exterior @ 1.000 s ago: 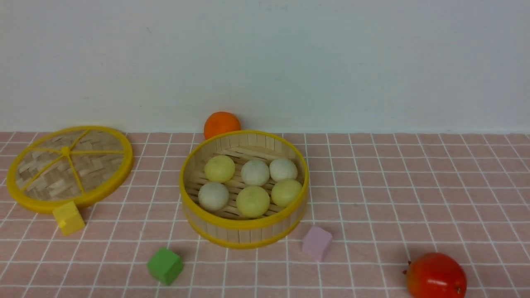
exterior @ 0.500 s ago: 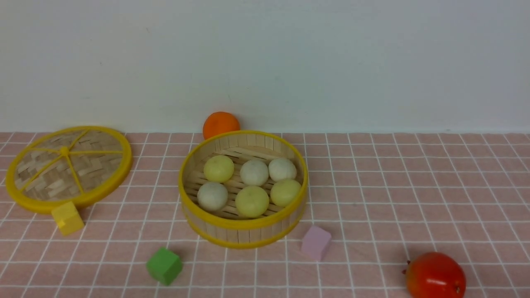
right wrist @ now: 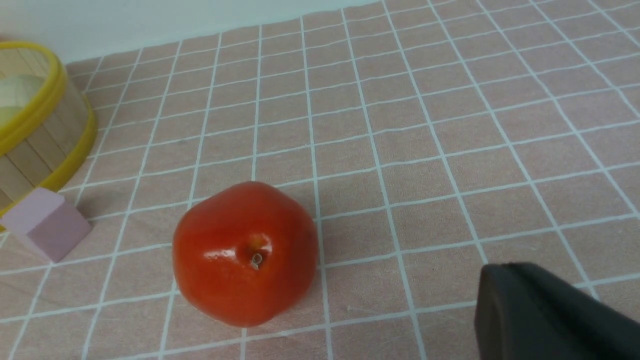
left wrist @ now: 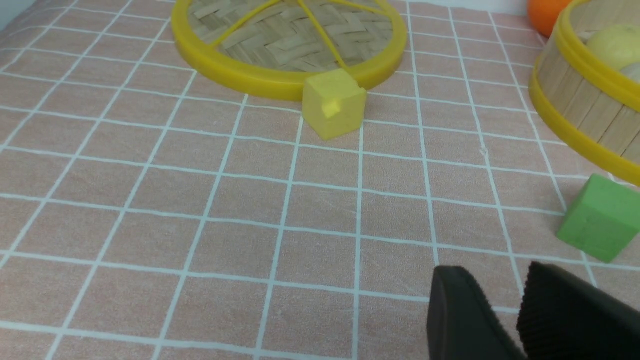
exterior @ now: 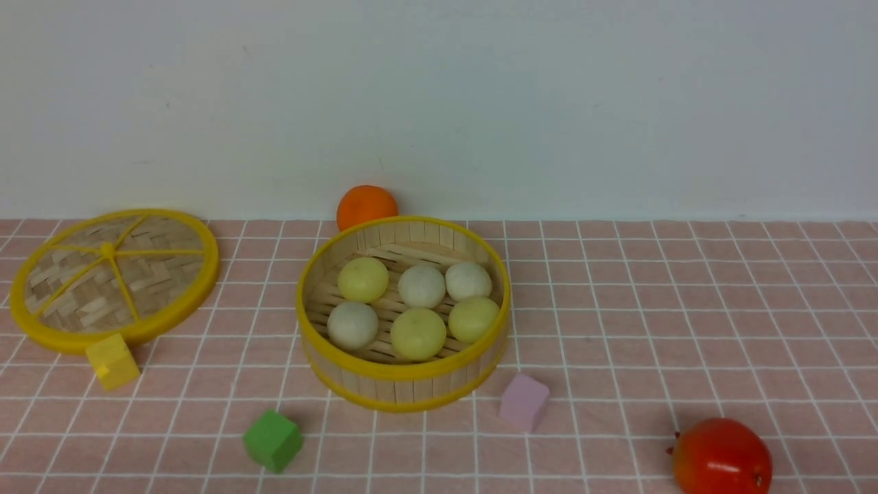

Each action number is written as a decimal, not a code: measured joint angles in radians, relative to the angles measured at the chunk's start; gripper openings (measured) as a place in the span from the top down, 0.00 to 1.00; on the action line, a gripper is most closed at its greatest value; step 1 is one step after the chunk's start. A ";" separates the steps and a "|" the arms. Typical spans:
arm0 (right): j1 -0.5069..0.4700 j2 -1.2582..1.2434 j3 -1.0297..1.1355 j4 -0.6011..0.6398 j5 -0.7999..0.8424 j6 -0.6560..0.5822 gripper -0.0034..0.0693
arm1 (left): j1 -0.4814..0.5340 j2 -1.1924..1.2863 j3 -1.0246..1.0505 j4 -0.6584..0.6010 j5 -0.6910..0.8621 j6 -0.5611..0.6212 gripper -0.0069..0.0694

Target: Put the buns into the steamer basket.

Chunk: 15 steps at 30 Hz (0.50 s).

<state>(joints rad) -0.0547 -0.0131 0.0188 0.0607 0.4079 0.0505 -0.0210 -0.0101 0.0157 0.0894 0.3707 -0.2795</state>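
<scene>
Front view: finds all six buns [exterior: 422, 286] inside the steamer basket [exterior: 405, 374], well ahead of both jaws and between them. Left wrist view: finds left jaws parted, gripping nothing, near green cube [left wrist: 600, 217]. Right wrist view: cannot tell whether right jaws are released or clenched; sees red fruit [right wrist: 245, 252] close ahead.

Steamer basket [exterior: 403, 384] at centre of worktop [exterior: 686, 309]. Six buns [exterior: 418, 333] inside basket, in two rows of three. Lid [exterior: 113, 278] flat on worktop, left of basket, apart from it. Ball [exterior: 367, 204] directly behind basket, at wall. Cube [exterior: 113, 361] at lid's near edge. Second cube [exterior: 273, 440] before basket, to its left. Third cube [exterior: 524, 403] just beside basket's near right side. Fruit [exterior: 721, 458] at near right, well apart from basket.
</scene>
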 joint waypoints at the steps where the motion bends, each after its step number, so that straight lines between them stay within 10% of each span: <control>1: 0.000 0.000 0.000 0.000 -0.001 0.000 0.91 | 0.000 0.000 0.000 0.000 0.000 0.000 0.60; 15: 0.000 0.000 0.000 0.000 -0.001 0.000 0.90 | 0.000 0.000 0.000 0.000 0.000 0.000 0.60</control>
<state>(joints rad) -0.0547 -0.0131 0.0188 0.0607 0.4069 0.0505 -0.0210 -0.0101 0.0157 0.0894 0.3707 -0.2795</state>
